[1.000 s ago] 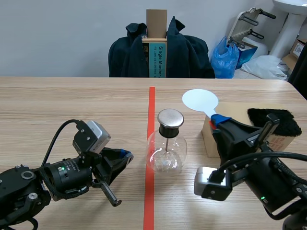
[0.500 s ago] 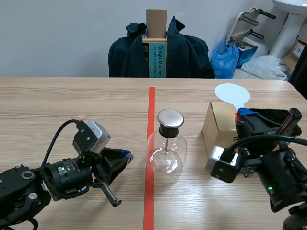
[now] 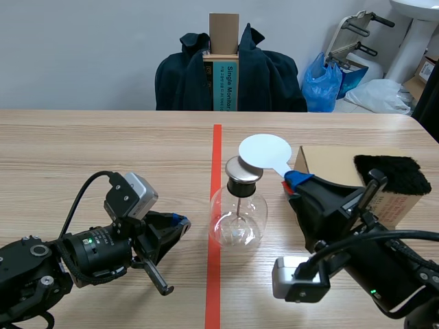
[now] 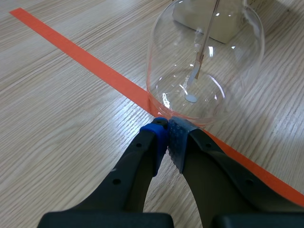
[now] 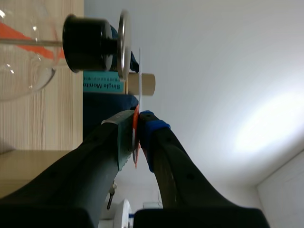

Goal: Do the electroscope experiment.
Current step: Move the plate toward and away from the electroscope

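The electroscope, a round glass flask [image 3: 236,218] with a black stopper and a metal cap [image 3: 243,170], stands just right of the red tape line. My right gripper [image 3: 291,180] is shut on the red handle of a white disc paddle [image 3: 264,150]. The disc hangs right over the cap's far right edge. In the right wrist view the disc [image 5: 140,66] is edge-on, a thin gap from the cap [image 5: 122,45]. My left gripper [image 3: 180,221] lies shut on nothing, left of the flask. Its fingertips [image 4: 176,133] sit just short of the red tape.
A cardboard box [image 3: 333,166] stands to the right of the flask, with a black furry cloth [image 3: 388,174] on its right end. Beyond the table's far edge a chair draped with a dark coat [image 3: 230,72] holds a box.
The right gripper carried the paddle to the right above the box, then swung it back left, bringing the disc to the flask's cap. The left arm has stayed still.
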Controlling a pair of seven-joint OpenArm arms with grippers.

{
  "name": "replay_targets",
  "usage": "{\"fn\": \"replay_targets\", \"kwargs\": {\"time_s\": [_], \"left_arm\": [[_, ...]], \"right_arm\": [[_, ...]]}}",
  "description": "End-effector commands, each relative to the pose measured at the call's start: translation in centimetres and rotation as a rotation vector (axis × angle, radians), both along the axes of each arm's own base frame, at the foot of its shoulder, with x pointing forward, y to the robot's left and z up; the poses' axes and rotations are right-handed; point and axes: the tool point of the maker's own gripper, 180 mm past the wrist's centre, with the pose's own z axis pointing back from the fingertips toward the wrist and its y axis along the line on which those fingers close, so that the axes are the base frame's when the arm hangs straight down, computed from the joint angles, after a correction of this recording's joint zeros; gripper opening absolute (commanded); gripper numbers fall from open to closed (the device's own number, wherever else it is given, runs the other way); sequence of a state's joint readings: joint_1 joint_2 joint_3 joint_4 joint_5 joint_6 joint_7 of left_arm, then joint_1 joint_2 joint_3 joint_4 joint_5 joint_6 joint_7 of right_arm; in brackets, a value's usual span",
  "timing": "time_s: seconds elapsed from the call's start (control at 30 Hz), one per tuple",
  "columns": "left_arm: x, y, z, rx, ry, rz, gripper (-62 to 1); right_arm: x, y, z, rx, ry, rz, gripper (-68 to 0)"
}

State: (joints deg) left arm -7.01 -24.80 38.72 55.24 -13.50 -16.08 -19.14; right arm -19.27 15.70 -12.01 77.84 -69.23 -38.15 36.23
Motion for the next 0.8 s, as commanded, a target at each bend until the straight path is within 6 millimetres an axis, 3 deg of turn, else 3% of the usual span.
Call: {"fn": "replay_targets", "kwargs": {"time_s": [0.0,0.33,0.77], "left_arm": [[0.7,-0.3,1.2,-0.026,-0.032,0.004,-58.7],[0.7,-0.3,1.2,-0.026,-0.032,0.004,-58.7],[0.7,-0.3,1.2,-0.026,-0.032,0.004,-58.7]], "right_arm": [[0.1,0.1,1.0,0.001,-0.034,0.016,-66.7],[-1.2,1.5,0.8,-0.010,-0.032,0.123,-66.7],[-1.3,1.6,0.8,-0.011,-0.032,0.137,-66.7]]}}
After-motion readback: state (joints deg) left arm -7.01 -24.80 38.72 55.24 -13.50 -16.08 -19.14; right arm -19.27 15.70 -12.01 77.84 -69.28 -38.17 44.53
